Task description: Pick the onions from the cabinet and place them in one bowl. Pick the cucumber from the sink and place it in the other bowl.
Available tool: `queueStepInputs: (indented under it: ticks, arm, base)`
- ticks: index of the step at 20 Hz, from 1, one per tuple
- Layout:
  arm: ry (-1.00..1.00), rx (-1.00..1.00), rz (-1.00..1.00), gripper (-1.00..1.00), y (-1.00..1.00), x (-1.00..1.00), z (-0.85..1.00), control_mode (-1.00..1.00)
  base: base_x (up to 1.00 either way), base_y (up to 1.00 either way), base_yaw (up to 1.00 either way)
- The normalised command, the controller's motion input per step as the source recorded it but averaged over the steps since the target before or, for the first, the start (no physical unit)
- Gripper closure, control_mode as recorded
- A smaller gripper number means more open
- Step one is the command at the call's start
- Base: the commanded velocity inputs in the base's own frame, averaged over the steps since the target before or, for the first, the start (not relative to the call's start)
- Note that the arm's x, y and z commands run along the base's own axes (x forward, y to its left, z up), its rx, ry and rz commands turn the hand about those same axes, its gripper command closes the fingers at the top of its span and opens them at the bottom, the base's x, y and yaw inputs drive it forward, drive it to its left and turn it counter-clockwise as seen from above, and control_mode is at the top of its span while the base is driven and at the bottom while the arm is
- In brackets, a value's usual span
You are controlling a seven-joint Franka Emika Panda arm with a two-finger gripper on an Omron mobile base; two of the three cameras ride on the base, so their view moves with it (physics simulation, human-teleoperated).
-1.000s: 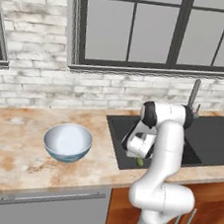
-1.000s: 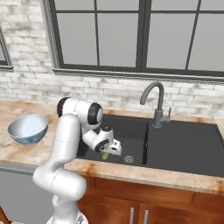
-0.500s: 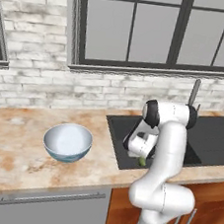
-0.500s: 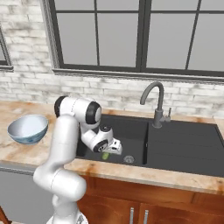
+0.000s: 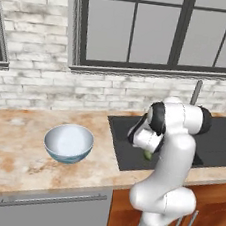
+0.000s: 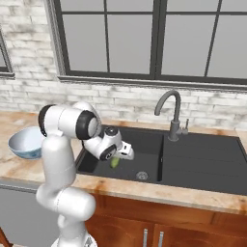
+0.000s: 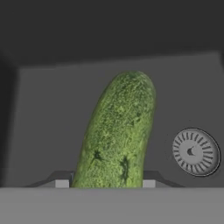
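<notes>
- Left base view: you have the gripper (image 5: 149,153) down in the sink (image 5: 125,151), a bit of green cucumber (image 5: 148,155) at its tip; the blue bowl (image 5: 68,143) sits on the counter (image 5: 14,158).
- Right base view: your cucumber (image 6: 115,162) hangs over the left basin.
- Hand view: your fingers (image 7: 62,183) pinch the cucumber (image 7: 117,131) from both sides, beside the drain (image 7: 195,152).

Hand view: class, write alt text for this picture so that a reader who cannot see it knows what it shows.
A green cucumber stands between the two fingertips of the shut gripper, inside a dark sink. A round metal drain sits in the sink floor to the cucumber's right.
</notes>
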Motion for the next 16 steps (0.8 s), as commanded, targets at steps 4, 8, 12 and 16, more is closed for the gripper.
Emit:
queueStepInputs:
  ticks: [4,8,12,16]
  arm:
    - [-0.03,-0.02,0.00,1.00,0.13,-0.18,1.00,-1.00]
    - [-0.02,-0.02,0.00,1.00,0.15,-0.18,1.00,-1.00]
    - [-0.04,-0.02,0.00,1.00,0.13,-0.17,1.00,-1.00]
    - [-0.03,-0.01,0.00,1.00,0.08,-0.16,1.00,-1.00]
  base:
    - [0.00,0.00,0.00]
    - [0.00,0.00,0.00]
    - [0.00,0.00,0.00]
    - [0.00,0.00,0.00]
